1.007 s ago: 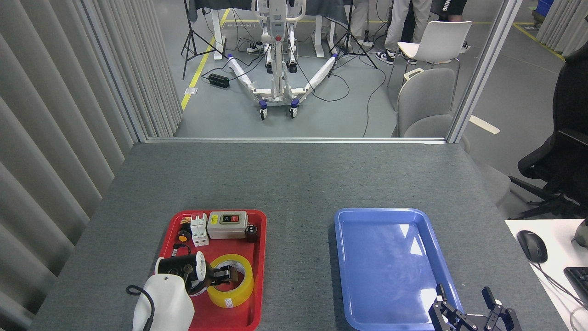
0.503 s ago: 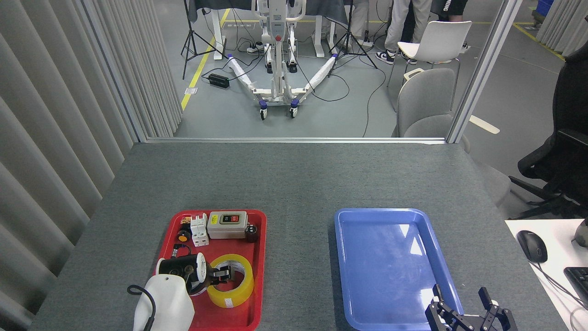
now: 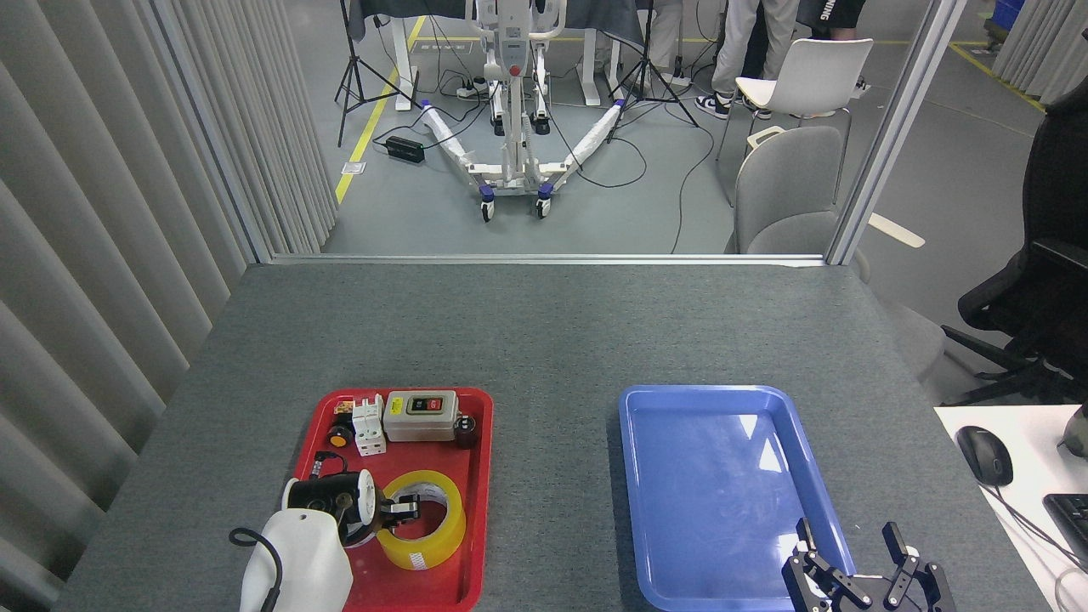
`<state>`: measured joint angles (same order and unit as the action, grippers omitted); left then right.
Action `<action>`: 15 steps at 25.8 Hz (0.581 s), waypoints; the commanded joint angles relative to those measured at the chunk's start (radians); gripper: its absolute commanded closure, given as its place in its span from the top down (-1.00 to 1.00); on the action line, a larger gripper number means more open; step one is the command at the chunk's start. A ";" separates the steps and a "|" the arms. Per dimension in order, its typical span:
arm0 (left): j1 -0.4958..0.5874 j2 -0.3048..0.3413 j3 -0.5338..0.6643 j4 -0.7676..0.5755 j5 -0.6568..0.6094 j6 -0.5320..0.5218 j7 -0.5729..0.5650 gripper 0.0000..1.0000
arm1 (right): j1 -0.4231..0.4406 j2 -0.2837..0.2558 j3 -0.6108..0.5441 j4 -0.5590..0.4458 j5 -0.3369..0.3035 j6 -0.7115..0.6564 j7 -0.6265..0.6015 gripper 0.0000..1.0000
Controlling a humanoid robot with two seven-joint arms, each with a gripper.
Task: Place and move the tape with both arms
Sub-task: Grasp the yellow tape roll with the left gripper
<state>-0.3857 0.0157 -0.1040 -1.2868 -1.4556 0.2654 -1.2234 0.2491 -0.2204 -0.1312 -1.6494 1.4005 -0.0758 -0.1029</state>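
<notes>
Two trays are laid out on the grey table (image 3: 544, 331): a red tray (image 3: 478, 476) on the left with the tape (image 3: 422, 531) sitting in its near half, and a blue tray (image 3: 714, 476) on the right that looks bare. The left gripper (image 3: 406, 508) is seen reaching into the roll's core, one finger (image 3: 399, 510) inside the hole, so the wall looks pinched, but whether it's really clamped can't be told from this angle. The right gripper (image 3: 854, 561) is held up by the blue tray's near right corner, fingers spread apart, nothing held. So the pick-up step is judged to be underway, with the roll not yet lifted off the red tray. Next, a firm pinch on the wall is probably needed, then a straight lift so the switch box (image 3: 420, 415) and breaker (image 3: 368, 422) behind aren't knocked.
</notes>
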 commanded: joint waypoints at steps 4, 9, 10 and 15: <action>0.002 0.024 0.003 -0.002 -0.002 -0.038 0.004 0.03 | 0.004 -0.007 0.030 -0.004 0.000 0.025 -0.015 0.98; 0.004 0.030 0.009 -0.011 -0.003 -0.043 0.028 -0.22 | -0.007 -0.047 0.091 -0.004 0.000 0.070 -0.021 0.98; 0.005 0.029 0.012 -0.014 -0.002 -0.043 0.033 -0.30 | -0.013 -0.057 0.128 -0.006 0.000 0.102 -0.035 0.98; 0.007 0.021 0.046 -0.031 0.015 -0.041 0.039 -0.59 | -0.027 -0.071 0.186 -0.009 -0.002 0.151 -0.060 0.98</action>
<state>-0.3804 0.0429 -0.0818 -1.3078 -1.4500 0.2218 -1.1913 0.2271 -0.2828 0.0280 -1.6578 1.3997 0.0536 -0.1542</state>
